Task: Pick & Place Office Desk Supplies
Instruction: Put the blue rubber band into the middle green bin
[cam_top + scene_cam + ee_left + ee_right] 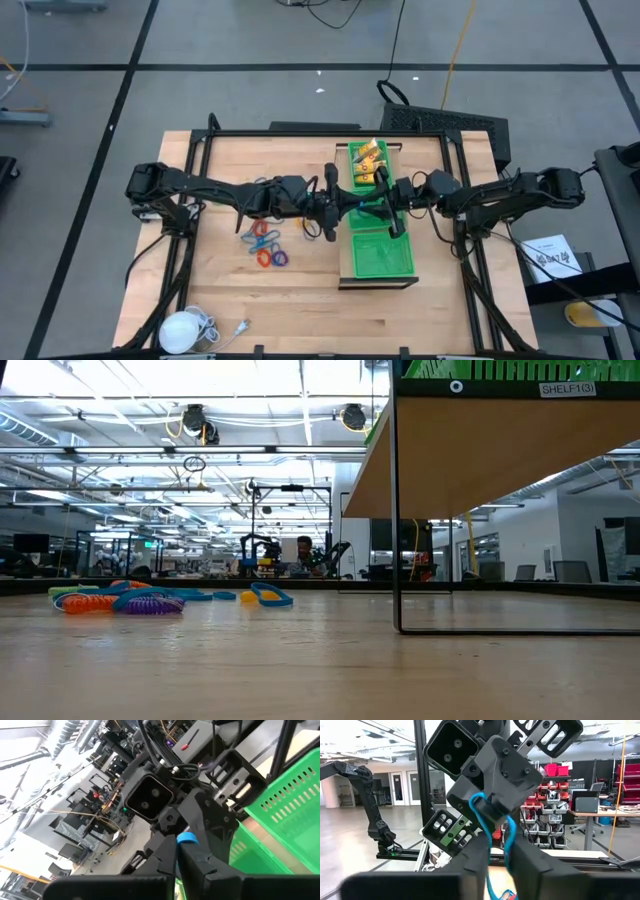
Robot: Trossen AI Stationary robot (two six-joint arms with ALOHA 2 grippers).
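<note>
From above, you see both arms reaching toward each other over the middle of the worktop (230,290), meeting at the left edge of the green tray (380,258). The left gripper (345,203) and the right gripper (372,205) are nearly touching there. Yellow packets (366,160) lie in the far compartment of the tray. A cluster of coloured rings (268,247) sits on the wood to the left of the tray, under the left arm. A white round object with a cord (183,328) rests near the front left corner.

At worktop height, the rings (130,600) lie spread on the wood at the left, and a blue ring (270,596) lies just beside them. A shelf with a thin metal leg (396,520) stands at the right.

From the left wrist, your left fingers (210,870) are pressed narrow on a small blue piece (187,839), with the other arm's gripper right behind it and the green tray wall (295,805) to one side.

From the right wrist, a blue ring (492,827) hangs looped between the two grippers. The right fingers (530,865) stand close on either side of it; you cannot tell whether they have clamped it.
</note>
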